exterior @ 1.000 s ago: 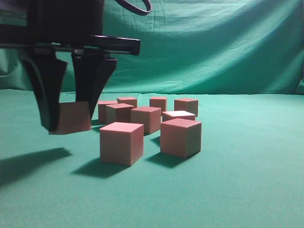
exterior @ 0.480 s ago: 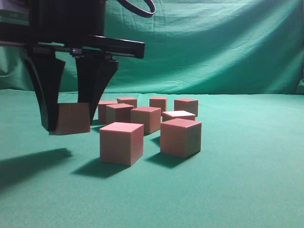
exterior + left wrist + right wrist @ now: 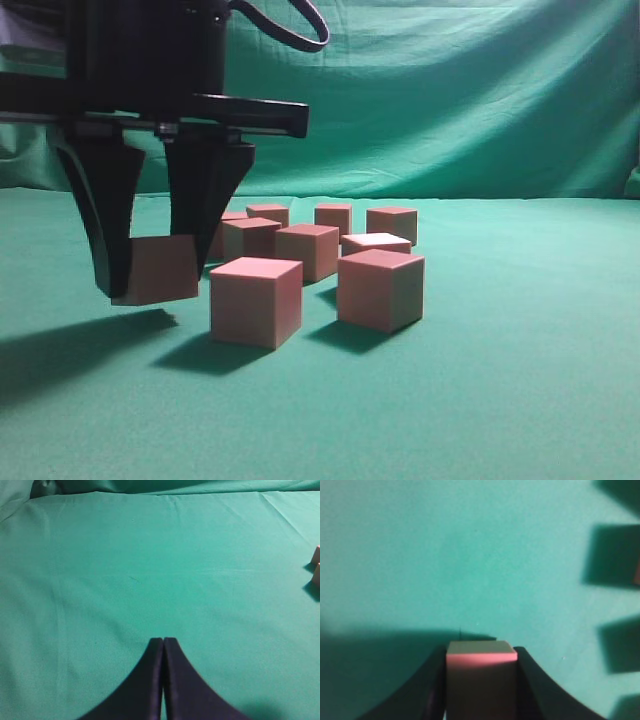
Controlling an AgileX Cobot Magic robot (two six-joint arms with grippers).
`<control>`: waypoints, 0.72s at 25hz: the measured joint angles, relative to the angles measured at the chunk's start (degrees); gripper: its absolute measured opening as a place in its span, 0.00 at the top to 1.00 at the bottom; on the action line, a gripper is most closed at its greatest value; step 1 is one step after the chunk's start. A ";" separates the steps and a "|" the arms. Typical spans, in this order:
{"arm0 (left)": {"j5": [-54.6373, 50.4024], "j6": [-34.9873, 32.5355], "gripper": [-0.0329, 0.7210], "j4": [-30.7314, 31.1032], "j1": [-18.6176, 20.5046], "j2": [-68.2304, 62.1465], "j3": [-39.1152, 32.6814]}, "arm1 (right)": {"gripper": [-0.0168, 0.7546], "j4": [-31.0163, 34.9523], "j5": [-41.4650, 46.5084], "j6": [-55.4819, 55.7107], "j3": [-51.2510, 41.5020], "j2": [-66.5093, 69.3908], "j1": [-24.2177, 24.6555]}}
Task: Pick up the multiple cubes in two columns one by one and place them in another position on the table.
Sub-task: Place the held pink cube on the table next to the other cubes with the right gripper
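Right wrist view shows the right gripper clamped on one cube between its jaws, lifted off the table for carrying, the remaining cubes grouped beside them, while the left gripper hangs closed and empty.

Pinkish-brown cubes, plain green table, black fingers.

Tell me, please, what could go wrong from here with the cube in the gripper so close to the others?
The held cube, clamped in the right gripper, hangs tilted just above the table; set down like that, it may land on an edge and tip. The nearest cube sits close to the inner finger, which could nudge it as it opens.
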State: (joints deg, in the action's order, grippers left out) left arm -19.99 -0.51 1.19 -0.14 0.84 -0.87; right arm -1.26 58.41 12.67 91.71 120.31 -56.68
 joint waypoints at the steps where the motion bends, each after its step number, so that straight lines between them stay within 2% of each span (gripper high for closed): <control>1: 0.00 0.00 0.96 0.00 0.00 0.00 0.00 | 0.64 0.00 0.00 0.00 0.00 0.00 0.00; 18: 0.00 0.00 0.96 0.00 0.00 0.00 0.00 | 0.64 -1.48 -1.32 0.09 0.00 0.75 0.00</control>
State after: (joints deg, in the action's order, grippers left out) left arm -19.99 -0.51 1.19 -0.14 0.84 -0.87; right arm -2.74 57.09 12.76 91.71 121.06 -56.68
